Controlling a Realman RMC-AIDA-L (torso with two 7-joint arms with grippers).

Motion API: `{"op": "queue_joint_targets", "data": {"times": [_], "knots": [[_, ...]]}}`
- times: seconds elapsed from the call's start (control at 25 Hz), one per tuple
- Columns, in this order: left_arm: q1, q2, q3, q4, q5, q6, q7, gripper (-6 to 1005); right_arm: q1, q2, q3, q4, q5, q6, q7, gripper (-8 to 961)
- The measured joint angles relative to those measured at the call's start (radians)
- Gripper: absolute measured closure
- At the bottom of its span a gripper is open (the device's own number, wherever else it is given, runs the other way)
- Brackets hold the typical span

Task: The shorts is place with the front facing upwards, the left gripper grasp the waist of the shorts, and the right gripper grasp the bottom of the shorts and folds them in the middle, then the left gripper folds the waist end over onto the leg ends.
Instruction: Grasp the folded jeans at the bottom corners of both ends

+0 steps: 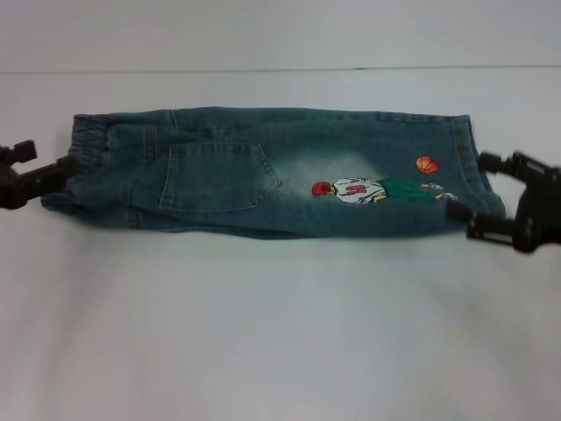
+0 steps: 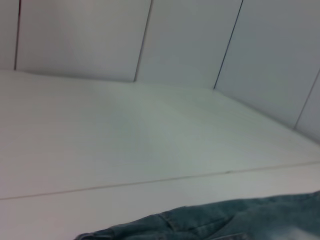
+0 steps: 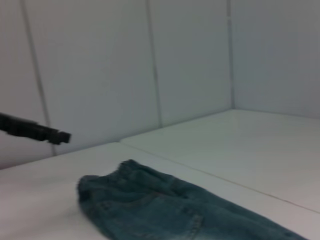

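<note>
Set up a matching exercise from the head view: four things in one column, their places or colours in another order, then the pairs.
1. left gripper
2. right gripper
3. basketball print
4. patch pocket

A. orange, near the leg ends
B. at the leg ends, jaws open
C. at the ruffled waist
D. denim, on the waist half of the shorts

Pairs: 1-C, 2-B, 3-A, 4-D

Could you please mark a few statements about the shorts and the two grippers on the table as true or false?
1. The shorts are already folded lengthwise into a narrow strip. True.
2. The left gripper is at the leg hems. False: it is at the waist of the shorts.
3. The right gripper is at the leg ends. True.
4. The cartoon print faces down. False: it faces up.
</note>
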Motion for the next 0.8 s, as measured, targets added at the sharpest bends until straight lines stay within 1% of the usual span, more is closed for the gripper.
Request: {"op": "queue_joint_targets", "data": {"times": [0.12,0.2,0.36,0.48,0.6,0.68,0.72,0.76,0.8], "knots": [[0.016,0.003,-0.087,-0.023,-0.017,0.082,0.035,189,-0.047,-0.002,0.002,0.03,0.0,-0.073,-0.078,8],[0.025,0.005,-0.118,-0.04,-0.02,0.088,0.047,189,-0.055,-0.003,0.004,0.042,-0.001,-0.079,-0.092,8],[0.034,-0.003,-0.127,-0.075,-0.019,0.063,0.089,189,-0.059,-0.002,0.005,0.082,-0.021,-0.068,-0.115,8],[0.03,-0.011,-0.123,-0.086,-0.012,0.032,0.085,188,-0.052,-0.001,0.006,0.107,-0.029,-0.061,-0.128,8],[0.015,-0.002,-0.106,-0.114,0.012,-0.021,0.088,188,-0.048,-0.001,0.0,0.113,-0.029,-0.052,-0.133,9],[-0.004,0.01,-0.094,-0.14,0.048,-0.066,0.094,189,-0.046,-0.001,-0.001,0.114,-0.029,-0.051,-0.132,9],[-0.023,0.022,-0.092,-0.163,0.082,-0.097,0.097,189,-0.044,0.0,-0.002,0.115,-0.029,-0.051,-0.131,9],[-0.023,0.022,-0.092,-0.163,0.082,-0.097,0.097,189,-0.044,0.0,-0.002,0.115,-0.029,-0.051,-0.131,9],[-0.034,0.026,-0.092,-0.176,0.095,-0.113,0.102,189,-0.042,0.0,-0.002,0.117,-0.029,-0.051,-0.131,9]]}}
